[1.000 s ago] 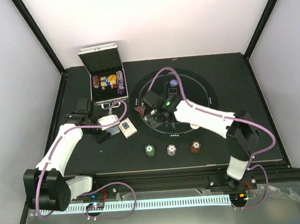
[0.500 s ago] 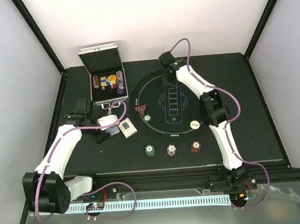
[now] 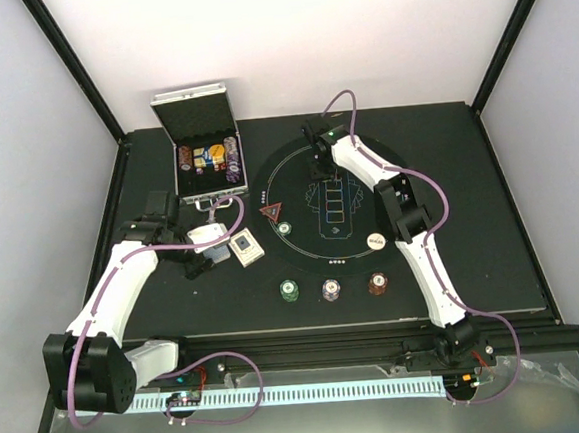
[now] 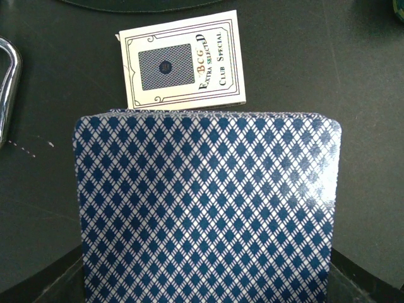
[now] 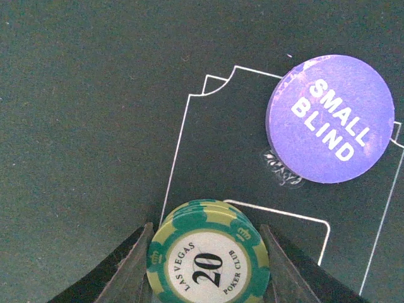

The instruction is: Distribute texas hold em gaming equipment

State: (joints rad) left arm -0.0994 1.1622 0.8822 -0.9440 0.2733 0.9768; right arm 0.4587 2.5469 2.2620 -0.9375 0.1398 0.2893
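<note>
Within the last second our right arm (image 3: 423, 256) swings from the middle of the mat (image 3: 301, 238) out to its far edge. Our right pincer (image 5: 207, 265) is now clenched on a short stack of green chips (image 5: 208, 249), low at the printed outline just beside the blue small blind button (image 5: 330, 118), not touching it. We judge the chips are about to be set down there. Our left pincer (image 4: 205, 289) has not moved: it grips the deck of cards (image 4: 205, 208) over the worktop (image 3: 470, 212), near the card box (image 4: 183, 60).
</note>
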